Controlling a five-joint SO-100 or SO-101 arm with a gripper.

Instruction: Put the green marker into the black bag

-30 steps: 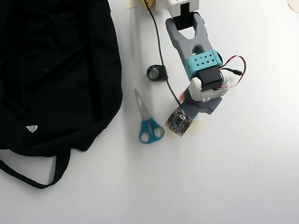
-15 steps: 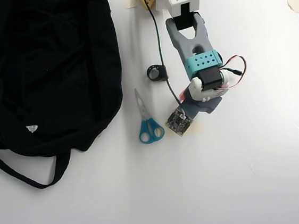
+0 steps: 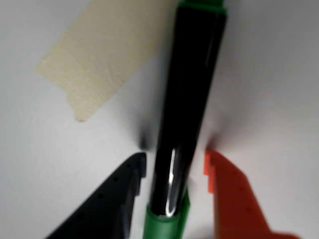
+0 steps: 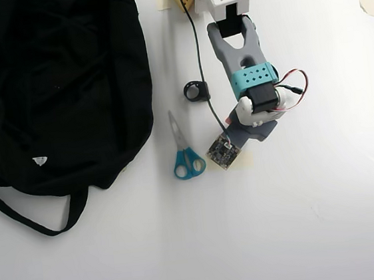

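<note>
Wrist view: my gripper is spread, one finger each side of the green marker, not clamped; tape at 11 o'clock. Black bag well apart overhead.

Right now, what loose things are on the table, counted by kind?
Bags: 1, the black bag
Scissors: 1, blue-handled
Markers: 1, the green marker, between the gripper fingers
Small black ring-shaped items: 1
Total: 4

Arm reaches from top base toward lower centre in overhead view, wrist pitched down. Gripper low over counter, dark finger left, orange finger right, spread apart.
</note>
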